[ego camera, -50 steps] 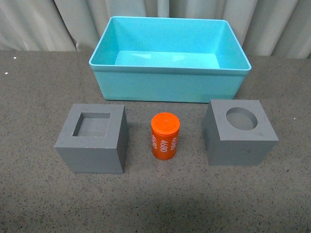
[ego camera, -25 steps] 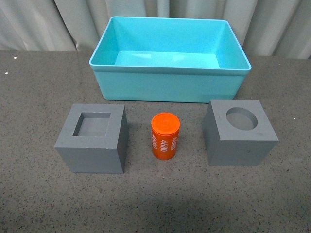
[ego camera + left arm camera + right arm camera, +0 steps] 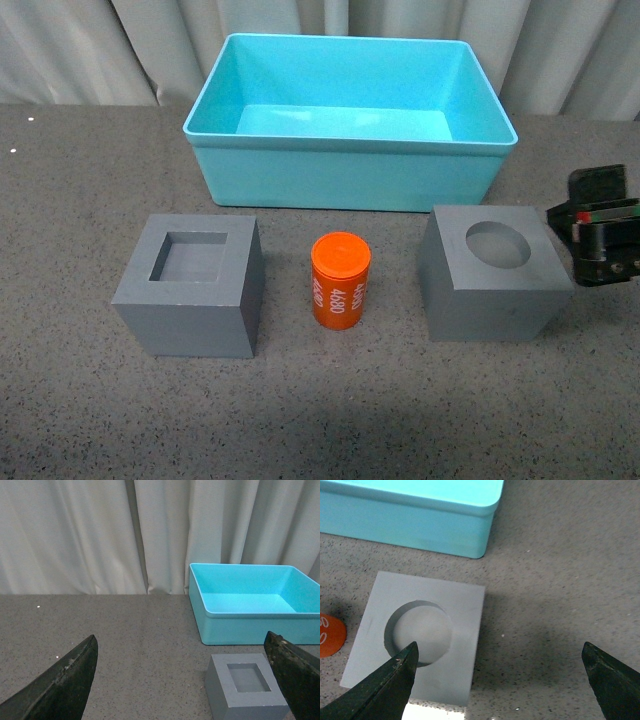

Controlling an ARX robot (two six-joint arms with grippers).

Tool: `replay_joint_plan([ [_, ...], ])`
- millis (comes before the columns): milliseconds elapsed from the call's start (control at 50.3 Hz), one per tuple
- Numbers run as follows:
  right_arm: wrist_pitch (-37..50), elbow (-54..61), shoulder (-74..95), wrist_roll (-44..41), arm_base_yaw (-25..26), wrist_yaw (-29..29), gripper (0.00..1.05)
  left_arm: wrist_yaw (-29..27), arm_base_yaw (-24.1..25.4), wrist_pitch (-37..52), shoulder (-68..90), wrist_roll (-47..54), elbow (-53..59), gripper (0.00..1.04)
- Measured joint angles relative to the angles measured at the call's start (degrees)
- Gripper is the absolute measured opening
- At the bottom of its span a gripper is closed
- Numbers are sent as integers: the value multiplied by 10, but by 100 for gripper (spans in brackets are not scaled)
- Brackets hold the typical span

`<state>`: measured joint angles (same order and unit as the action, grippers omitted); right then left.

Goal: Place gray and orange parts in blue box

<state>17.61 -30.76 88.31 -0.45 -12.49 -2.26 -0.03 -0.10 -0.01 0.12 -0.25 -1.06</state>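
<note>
The blue box [image 3: 350, 160] stands empty at the back centre. In front of it sit a gray cube with a square recess [image 3: 190, 285] at left, the orange cylinder [image 3: 340, 280] printed "4680" in the middle, and a gray cube with a round recess [image 3: 492, 272] at right. My right gripper [image 3: 600, 240] is open just right of the round-recess cube [image 3: 415, 635], above the table. My left gripper [image 3: 182, 680] is open and empty, with the square-recess cube [image 3: 247, 685] near one finger. The left arm is out of the front view.
A gray speckled tabletop [image 3: 320, 410] carries everything. Pale curtains [image 3: 100, 50] hang behind the table. The box [image 3: 250, 602] also shows in the left wrist view, and its corner [image 3: 420, 520] in the right wrist view.
My right gripper has come into the front view from the right edge, beside the round-recess cube. The cubes, cylinder and box have not moved.
</note>
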Motion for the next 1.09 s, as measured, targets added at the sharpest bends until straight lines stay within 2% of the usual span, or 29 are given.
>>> replay_joint_plan([
  [318,-34,-84,134,57,-14,13,93,0,0,0,0,0,0,98],
  [557,-46,-102,159,73,-14,8,66,0,0,0,0,0,0,98],
  [636,-50,-106,163,80,-13,9,55,0,0,0,0,0,0,98],
  [676,-52,-108,164,83,-12,9,46,0,0,0,0,0,0,98],
  [875,-63,-111,163,93,-10,13,21,0,0,0,0,0,0,98],
  [1094,-74,-99,136,100,-2,22,18,0,0,0,0,0,0,98],
])
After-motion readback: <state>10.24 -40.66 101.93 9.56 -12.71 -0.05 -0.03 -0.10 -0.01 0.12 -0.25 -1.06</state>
